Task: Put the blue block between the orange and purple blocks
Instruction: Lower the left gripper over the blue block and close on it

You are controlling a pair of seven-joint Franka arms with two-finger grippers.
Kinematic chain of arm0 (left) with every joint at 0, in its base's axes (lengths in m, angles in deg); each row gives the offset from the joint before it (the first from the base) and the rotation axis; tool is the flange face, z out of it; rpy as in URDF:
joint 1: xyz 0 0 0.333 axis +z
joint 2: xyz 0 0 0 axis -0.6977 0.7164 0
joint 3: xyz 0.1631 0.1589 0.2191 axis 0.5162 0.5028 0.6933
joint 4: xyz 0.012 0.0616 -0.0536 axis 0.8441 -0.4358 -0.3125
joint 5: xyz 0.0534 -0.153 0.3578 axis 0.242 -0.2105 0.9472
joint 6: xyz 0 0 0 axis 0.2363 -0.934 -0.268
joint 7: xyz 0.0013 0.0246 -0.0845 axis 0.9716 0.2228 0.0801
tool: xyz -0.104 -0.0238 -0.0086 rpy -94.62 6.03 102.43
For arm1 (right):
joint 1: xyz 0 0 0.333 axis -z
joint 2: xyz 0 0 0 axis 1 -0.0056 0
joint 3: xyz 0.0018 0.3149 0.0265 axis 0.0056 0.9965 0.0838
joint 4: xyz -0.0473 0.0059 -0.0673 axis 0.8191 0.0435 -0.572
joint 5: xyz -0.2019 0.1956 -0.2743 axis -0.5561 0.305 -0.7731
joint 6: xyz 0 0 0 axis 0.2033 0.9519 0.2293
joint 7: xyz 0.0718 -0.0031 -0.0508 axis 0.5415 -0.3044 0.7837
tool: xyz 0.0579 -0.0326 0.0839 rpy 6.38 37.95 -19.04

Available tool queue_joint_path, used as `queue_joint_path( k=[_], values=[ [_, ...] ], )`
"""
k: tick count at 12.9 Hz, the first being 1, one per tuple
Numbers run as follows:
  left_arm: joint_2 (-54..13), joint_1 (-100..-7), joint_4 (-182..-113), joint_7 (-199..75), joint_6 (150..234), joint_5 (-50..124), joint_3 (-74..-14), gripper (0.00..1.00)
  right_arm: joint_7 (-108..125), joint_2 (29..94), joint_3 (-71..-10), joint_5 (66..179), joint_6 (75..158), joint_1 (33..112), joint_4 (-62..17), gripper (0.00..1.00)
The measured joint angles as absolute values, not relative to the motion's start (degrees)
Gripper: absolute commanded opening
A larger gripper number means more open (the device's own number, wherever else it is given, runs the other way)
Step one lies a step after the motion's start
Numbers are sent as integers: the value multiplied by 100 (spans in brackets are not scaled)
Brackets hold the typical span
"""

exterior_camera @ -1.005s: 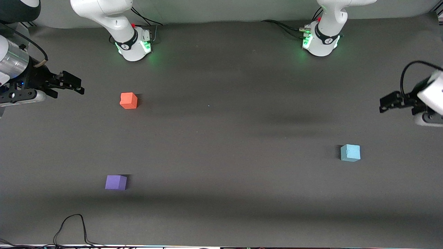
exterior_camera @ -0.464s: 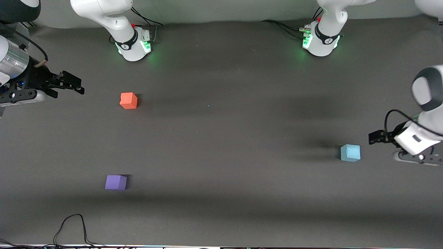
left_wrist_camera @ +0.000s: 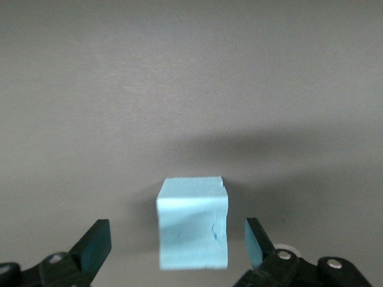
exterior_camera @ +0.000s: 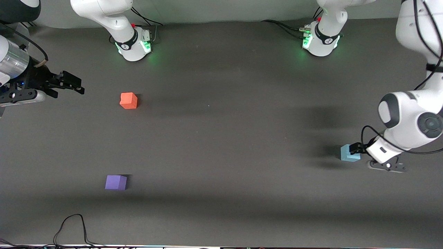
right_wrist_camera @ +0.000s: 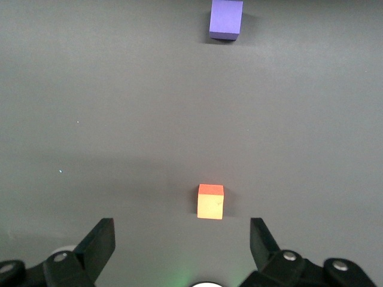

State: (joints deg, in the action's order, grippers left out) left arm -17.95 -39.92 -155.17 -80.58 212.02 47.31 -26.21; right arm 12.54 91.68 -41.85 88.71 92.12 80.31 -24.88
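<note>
Blue block (exterior_camera: pixel 349 153): a small, matte, sky-blue cube with a small notch on one top edge, resting on the desk (exterior_camera: pixel 221 138) toward the left arm's end, well apart from the other two cubes. Left gripper (exterior_camera: pixel 356 148): low at the block, approaching from above, with fingers (left_wrist_camera: pixel 96 242) spread wide on either side of it and not touching it, so nothing is gripped yet; this placement suits closing on two flat faces. Orange block (exterior_camera: pixel 128 100) and purple block (exterior_camera: pixel 116 182): both toward the right arm's end, the purple one nearer the front camera, with bare desk between them as the probable target spot. Right gripper (exterior_camera: pixel 71 84): waits high above the desk, off to the side of the orange block, fingers wide apart and empty.
</note>
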Motion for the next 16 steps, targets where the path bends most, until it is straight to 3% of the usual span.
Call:
queue_joint_path(
  k=[4,5,7,8,9,13,16],
  values=[
    [-1309,-4042,-15687,-8058,21809,4741,-2636,100,1254,9168,-4185,8871,9211,8029,-2489,100],
    [-1251,-4044,-15727,-8058,21862,4743,-2636,93,1254,9168,-4185,8871,9211,8029,-2489,100],
    [-1230,-4044,-15741,-8057,21859,4744,-2632,56,1254,9168,-4185,8871,9211,8029,-2489,100],
    [-1230,-4043,-15741,-8057,21843,4744,-2627,43,1254,9168,-4185,8871,9211,8029,-2489,100],
    [-1230,-4041,-15741,-8057,21819,4744,-2618,38,1254,9168,-4185,8871,9211,8028,-2489,100],
    [-1250,-4036,-15716,-8057,21746,4744,-2602,37,1252,9168,-4185,8871,9211,8025,-2489,100],
    [-1473,-4027,-15298,-8056,20787,4744,-2580,37,1252,9168,-4185,8871,9211,8025,-2488,100]
  ],
)
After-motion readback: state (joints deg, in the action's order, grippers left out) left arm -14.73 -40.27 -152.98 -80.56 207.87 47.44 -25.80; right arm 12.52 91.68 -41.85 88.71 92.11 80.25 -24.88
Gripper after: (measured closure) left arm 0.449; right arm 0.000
